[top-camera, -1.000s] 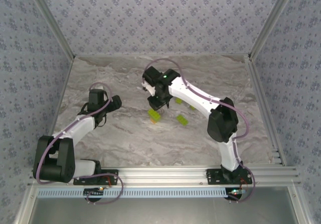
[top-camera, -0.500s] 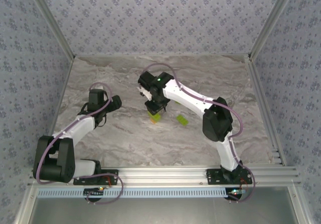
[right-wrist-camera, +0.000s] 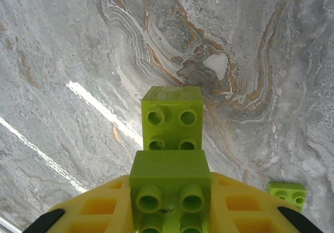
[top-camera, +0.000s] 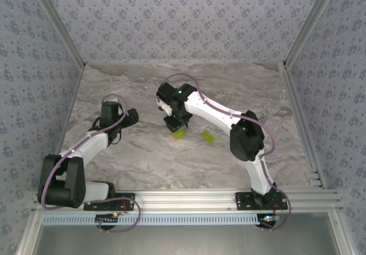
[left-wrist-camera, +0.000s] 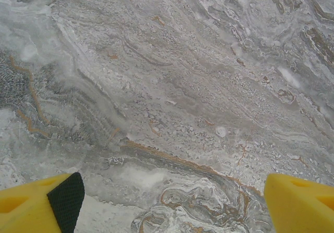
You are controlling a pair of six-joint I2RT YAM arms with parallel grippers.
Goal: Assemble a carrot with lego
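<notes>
Lime brick (right-wrist-camera: 169, 173) clamped in the right gripper (right-wrist-camera: 169, 209) wants squaring over the lower brick (right-wrist-camera: 172, 113) before pressing; left gripper (left-wrist-camera: 169, 201) hangs open.

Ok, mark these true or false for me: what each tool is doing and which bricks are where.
1. The right tool is closed on a lime-green brick. True.
2. The left tool is gripping an orange brick. False: its fingers stand wide apart, with nothing between them, over the bare marble table.
3. A loose lime-green brick lies on the table apart from the right tool, on its right. True.
4. In the right wrist view, the brick just beyond the held one is orange. False: that four-stud brick is lime-green too.
</notes>
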